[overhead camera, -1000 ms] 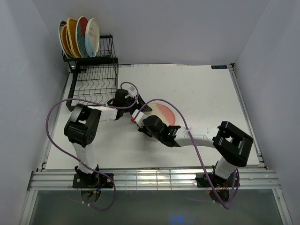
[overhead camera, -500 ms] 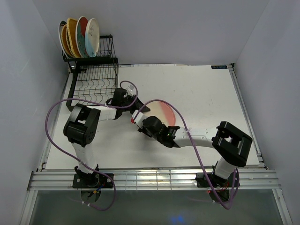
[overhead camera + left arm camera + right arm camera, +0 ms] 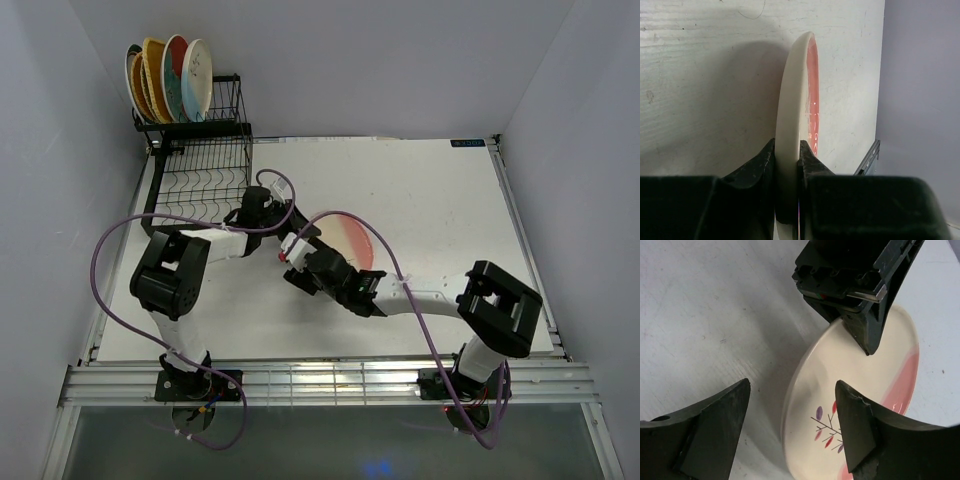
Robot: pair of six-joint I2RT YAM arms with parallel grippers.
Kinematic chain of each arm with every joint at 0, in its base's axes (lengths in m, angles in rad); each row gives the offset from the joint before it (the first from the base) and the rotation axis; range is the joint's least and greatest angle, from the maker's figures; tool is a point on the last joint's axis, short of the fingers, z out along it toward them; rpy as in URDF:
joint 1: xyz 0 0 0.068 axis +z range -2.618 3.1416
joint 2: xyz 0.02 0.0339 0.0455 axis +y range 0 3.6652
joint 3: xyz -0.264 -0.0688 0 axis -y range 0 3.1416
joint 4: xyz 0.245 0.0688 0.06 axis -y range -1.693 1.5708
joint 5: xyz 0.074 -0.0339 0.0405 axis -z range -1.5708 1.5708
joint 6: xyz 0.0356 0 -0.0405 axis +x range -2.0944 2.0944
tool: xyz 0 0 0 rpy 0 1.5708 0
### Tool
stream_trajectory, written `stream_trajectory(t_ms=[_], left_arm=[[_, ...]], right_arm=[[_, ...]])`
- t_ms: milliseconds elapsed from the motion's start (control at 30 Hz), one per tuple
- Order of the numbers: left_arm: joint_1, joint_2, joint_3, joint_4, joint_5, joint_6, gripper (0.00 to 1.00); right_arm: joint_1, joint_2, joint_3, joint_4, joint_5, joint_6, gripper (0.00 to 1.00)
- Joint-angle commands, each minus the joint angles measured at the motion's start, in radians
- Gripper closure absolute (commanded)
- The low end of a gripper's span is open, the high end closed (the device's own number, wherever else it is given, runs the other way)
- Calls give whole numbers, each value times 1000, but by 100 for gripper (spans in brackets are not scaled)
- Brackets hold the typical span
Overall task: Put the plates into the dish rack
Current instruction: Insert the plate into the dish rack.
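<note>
Left tool point(image 3: 787, 155) is clamped on the rim of the cream-pink plate point(image 3: 796, 90), one finger on each face. The plate is tipped up on edge, and whether its low edge touches the table point(image 3: 440, 200) I cannot tell. Right tool point(image 3: 792, 390) has its fingers spread apart. It straddles the near rim of the same plate and grips nothing.

The plate sits to the right of the dish rack point(image 3: 200, 175), just off the corner of its lower slotted section, on the side nearer the arm bases.

Here is the worry. It is a thin pinch on a smooth rim with all the plate's weight hanging beyond it, so a quick swing toward the rack could let the plate pivot in the fingers or slip out. The right tool is crowded against the plate too, so if it does not back off, a lift may knock the rim against those open fingers.

Around the rack, five plates point(image 3: 170, 80) stand upright in the raised basket at the back. The lower slots lie between them and the held plate. The left arm's purple cable point(image 3: 120, 240) loops wide on the rack's near side and could drag across the wire frame.
</note>
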Motion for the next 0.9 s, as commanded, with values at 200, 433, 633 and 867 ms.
stream_trajectory(t_ms=[200,433,633,867], left_arm=[[-7,-146,-40,35,-116,88,100],[-7,-247,-76,70,-244,177,100],[-6,-365,-81,141,-262,404,100],[-7,-459,-20,147,-300,501,100]], right_arm=[[5,-218,-159,186,18,8,16],[5,-402,-290,269,78,53,16],[-1,-519,-351,268,190,90,18],[-11,-602,-397,268,262,123,16]])
